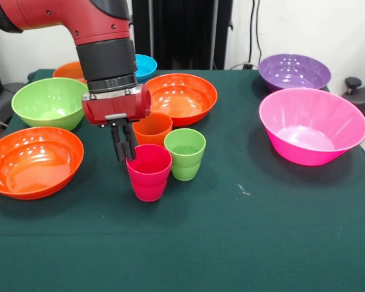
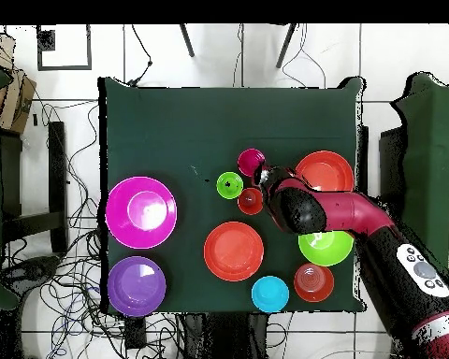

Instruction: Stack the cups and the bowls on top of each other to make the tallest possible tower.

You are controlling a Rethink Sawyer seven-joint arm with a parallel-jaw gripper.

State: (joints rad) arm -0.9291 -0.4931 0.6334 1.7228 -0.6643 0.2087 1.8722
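Note:
Three cups stand together mid-table: magenta-red [image 1: 149, 173], light green [image 1: 185, 155], orange [image 1: 152, 128]. My gripper [image 1: 125, 159] hangs tilted at the magenta-red cup's left rim, its fingers nearly together, pinching that rim. The cup stands on the cloth. Overhead, the gripper [image 2: 263, 172] is beside the magenta-red cup [image 2: 251, 161]. The bowls stand apart, none stacked: deep pink [image 1: 310, 125], purple [image 1: 294, 71], green [image 1: 48, 102], wide orange [image 1: 181, 97], wide orange [image 1: 31, 161], small orange [image 1: 69, 70], small blue [image 1: 145, 66].
The table is covered with a dark green cloth [image 1: 243, 243]. The wide orange bowl sits just behind the cups, and the green bowl and the other wide orange one lie to their left in the front view. A black stand [image 1: 182, 33] is behind the table.

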